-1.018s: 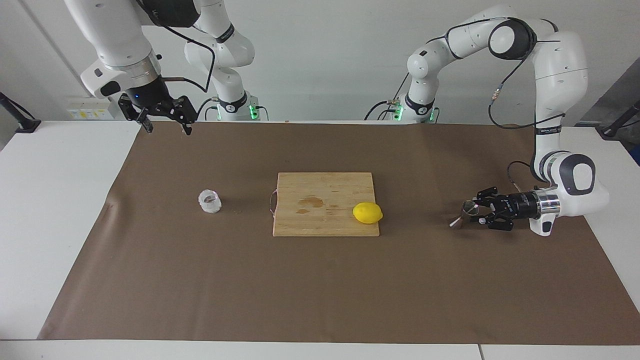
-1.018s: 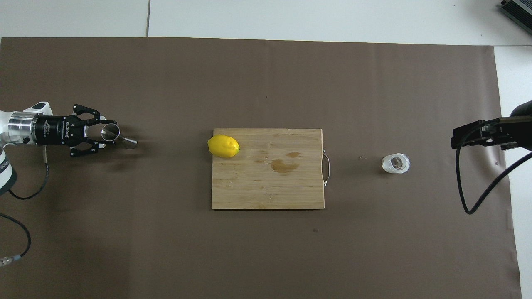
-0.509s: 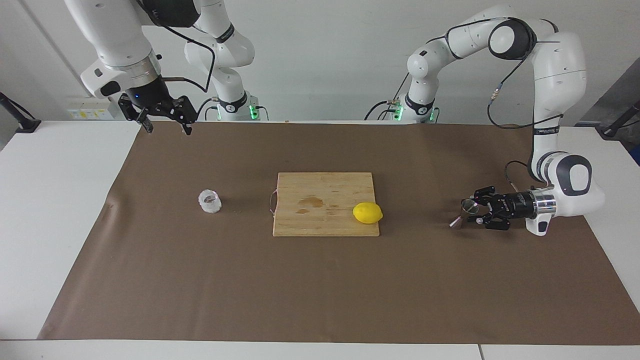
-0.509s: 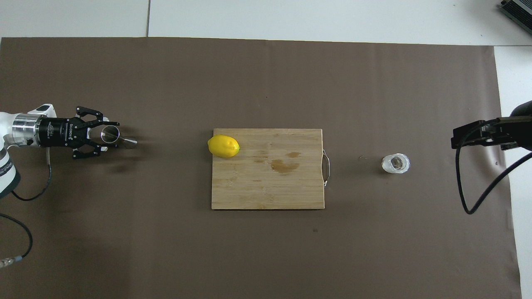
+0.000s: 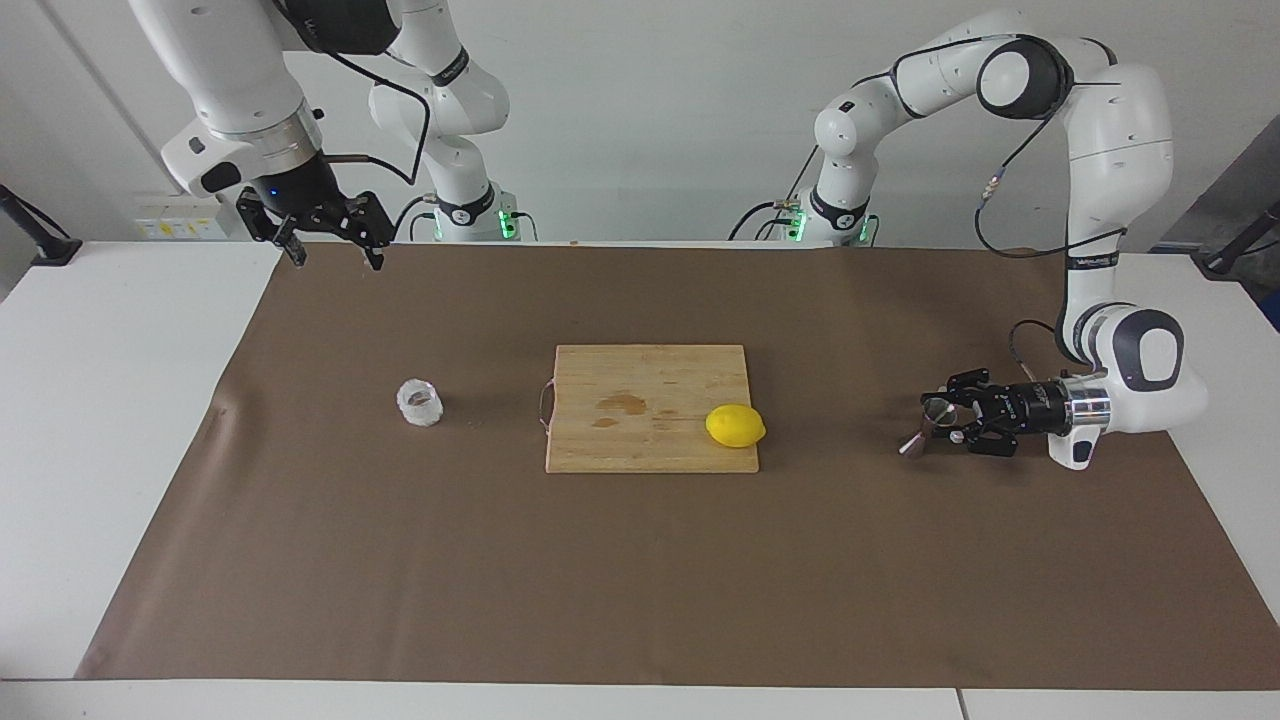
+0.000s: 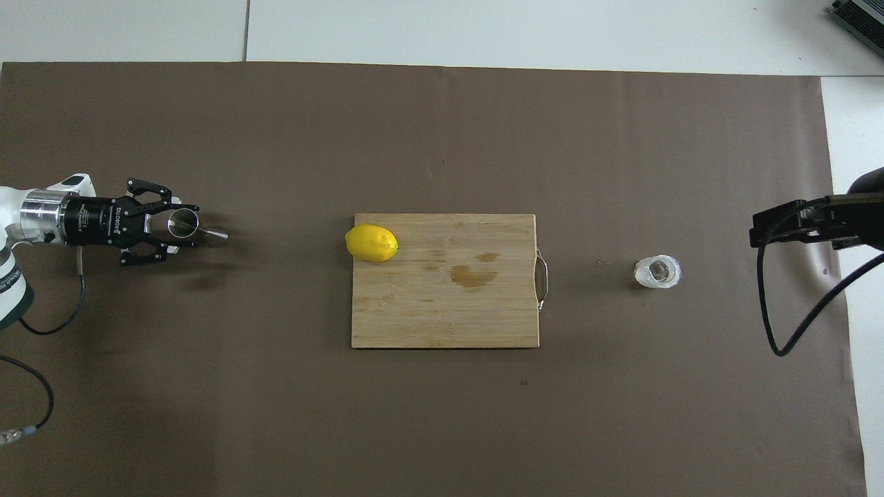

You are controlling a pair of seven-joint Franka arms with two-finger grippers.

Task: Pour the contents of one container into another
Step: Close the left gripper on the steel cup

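The whitish frosted cup (image 5: 420, 403) (image 6: 658, 271) stands on the brown mat toward the right arm's end. The steel jigger (image 5: 914, 441) (image 6: 215, 236) stands on the mat toward the left arm's end. My left gripper (image 5: 941, 421) (image 6: 185, 227) lies low and level, open, with the jigger's upper cone between its fingers. My right gripper (image 5: 338, 262) waits open, raised over the right arm's end of the mat, apart from the cup.
A wooden cutting board (image 5: 650, 375) (image 6: 442, 314) with a wet stain lies mid-table between cup and jigger. A yellow lemon (image 5: 735, 426) (image 6: 371, 243) rests on its end toward the jigger. A brown mat (image 5: 640, 570) covers the table.
My left gripper has slid a little toward the jigger and its fingers stand slightly wider. The jigger, cup and right arm have not moved.
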